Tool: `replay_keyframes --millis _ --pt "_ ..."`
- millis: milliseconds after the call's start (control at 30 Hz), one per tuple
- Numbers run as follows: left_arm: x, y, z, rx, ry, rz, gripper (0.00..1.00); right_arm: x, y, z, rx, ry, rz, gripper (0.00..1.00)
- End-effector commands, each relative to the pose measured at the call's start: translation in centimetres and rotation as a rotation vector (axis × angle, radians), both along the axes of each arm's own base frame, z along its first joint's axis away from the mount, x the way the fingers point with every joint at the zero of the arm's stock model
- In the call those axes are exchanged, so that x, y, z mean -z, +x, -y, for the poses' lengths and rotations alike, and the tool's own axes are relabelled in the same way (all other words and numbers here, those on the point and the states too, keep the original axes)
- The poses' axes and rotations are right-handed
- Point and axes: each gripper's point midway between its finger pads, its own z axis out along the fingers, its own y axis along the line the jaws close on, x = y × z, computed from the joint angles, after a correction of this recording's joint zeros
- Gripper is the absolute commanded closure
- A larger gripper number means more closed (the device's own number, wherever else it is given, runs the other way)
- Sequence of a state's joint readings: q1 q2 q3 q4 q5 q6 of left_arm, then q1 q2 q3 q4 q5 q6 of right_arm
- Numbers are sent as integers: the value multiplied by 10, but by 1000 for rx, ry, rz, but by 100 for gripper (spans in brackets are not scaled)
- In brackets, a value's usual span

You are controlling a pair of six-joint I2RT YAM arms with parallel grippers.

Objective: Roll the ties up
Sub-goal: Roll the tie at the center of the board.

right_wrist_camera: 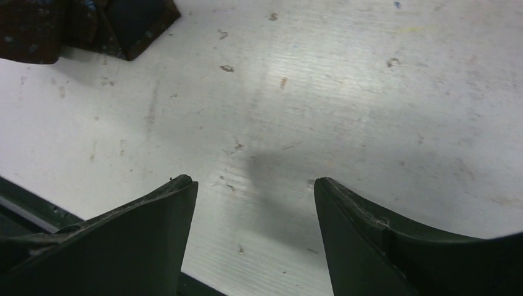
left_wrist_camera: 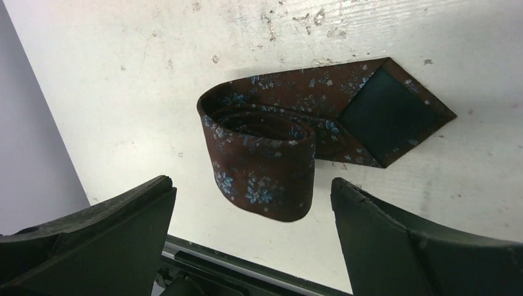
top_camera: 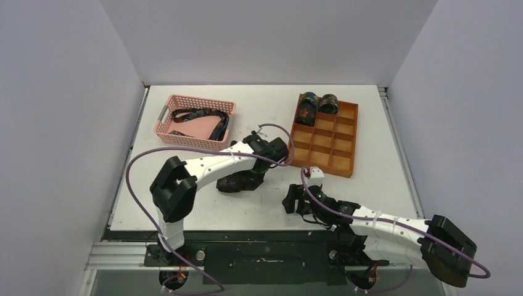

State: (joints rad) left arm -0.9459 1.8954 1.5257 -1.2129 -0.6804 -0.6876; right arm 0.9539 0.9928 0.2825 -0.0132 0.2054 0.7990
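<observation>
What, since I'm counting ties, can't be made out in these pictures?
1. Top view: the half-rolled dark floral necktie is partly covered by the white left arm.
2. Top view: loose dark ties in the pink plastic basket overlap; their number is unclear.
3. Right wrist view: that necktie is cut off by the top-left edge.

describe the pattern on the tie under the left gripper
The tie is dark brown with small blue flowers; clearest in left wrist view.

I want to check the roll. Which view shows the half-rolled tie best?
The left wrist view: the tie lies in the middle of it, coil and loose pointed end both clear. In the top view it is a dark patch partly hidden under the left arm. The right wrist view catches only its edge.
</observation>
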Motion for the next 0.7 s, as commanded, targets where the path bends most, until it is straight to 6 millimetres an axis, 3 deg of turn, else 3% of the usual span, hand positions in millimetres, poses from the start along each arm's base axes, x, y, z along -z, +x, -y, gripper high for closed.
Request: replay_keyframes --millis 0,100,167,200,300,467,667 --pt "-45 4 -1 -16 -189 98 4 -43 18 -36 -95 106 52 29" --pt "-62 5 -18 -104 -432 199 3 -71 28 -60 -161 204 55 31" --pt "-65 2 -22 -135 -709 248 0 -88 34 -80 -211 250 57 33" --pt "-65 1 -22 -142 -853 264 6 -101 40 -94 -234 274 69 34" --pt "-63 -4 -29 -167 -1163 315 15 -115 46 -131 -298 310 65 39" --pt "-39 -15 -52 -240 -1244 343 27 -113 59 -182 -366 316 37 46" --pt "-11 -31 -64 -278 -1269 356 36 -83 76 -212 -398 298 -29 57"
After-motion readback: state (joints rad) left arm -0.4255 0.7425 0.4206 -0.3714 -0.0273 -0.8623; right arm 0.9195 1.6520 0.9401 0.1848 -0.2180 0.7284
